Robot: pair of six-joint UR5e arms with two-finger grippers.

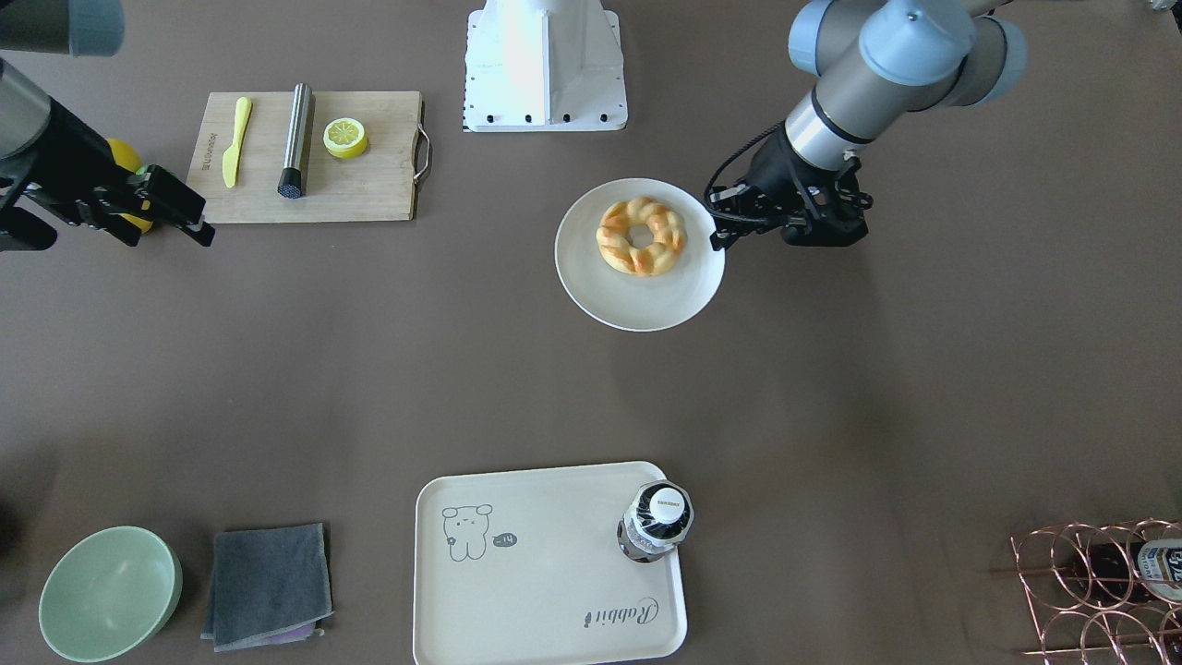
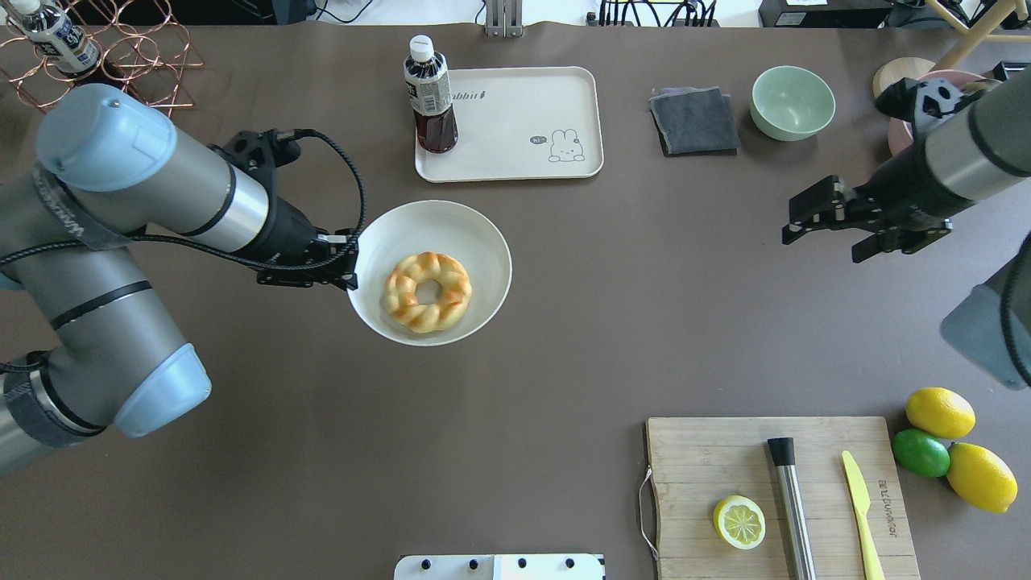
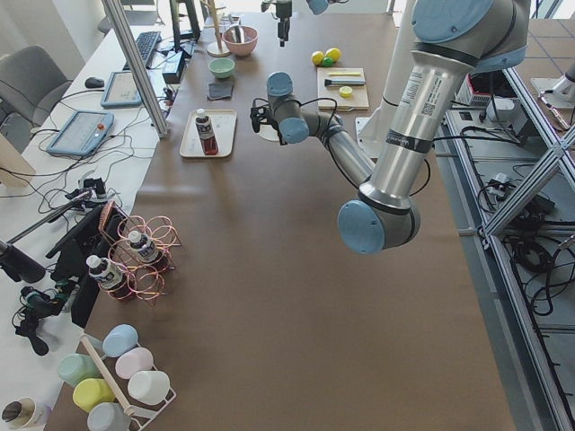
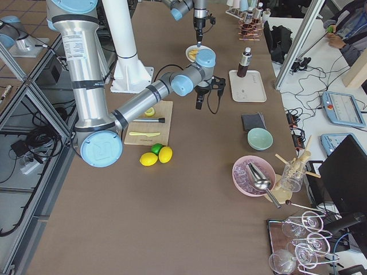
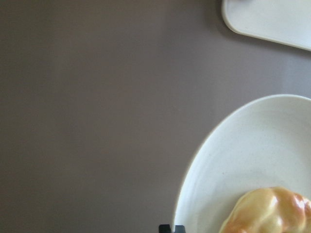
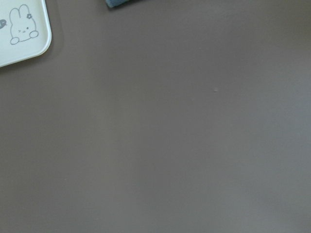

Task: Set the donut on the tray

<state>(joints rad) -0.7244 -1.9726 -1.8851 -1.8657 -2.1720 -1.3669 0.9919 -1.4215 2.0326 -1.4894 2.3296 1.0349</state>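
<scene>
The donut (image 2: 427, 292), a twisted golden ring with orange-brown patches, lies on a round off-white plate (image 2: 483, 234) at mid-table; it also shows in the front view (image 1: 641, 235) and the left wrist view (image 5: 267, 213). The cream rabbit tray (image 2: 515, 121) sits at the far edge, beyond the plate, with a dark drink bottle (image 2: 431, 97) standing on its left end. My left gripper (image 2: 354, 259) is shut on the plate's left rim; its tips (image 5: 172, 228) show together in the wrist view. My right gripper (image 2: 821, 242) is open and empty, far right, above bare table.
A wooden cutting board (image 2: 709, 451) at the near right holds a lemon half (image 2: 739, 521), a metal rod (image 2: 791, 499) and a yellow knife (image 2: 860, 503). Lemons and a lime (image 2: 921, 453) lie beside it. A grey cloth (image 2: 694, 121) and green bowl (image 2: 792, 102) sit right of the tray. A copper wire rack (image 2: 129, 48) stands far left.
</scene>
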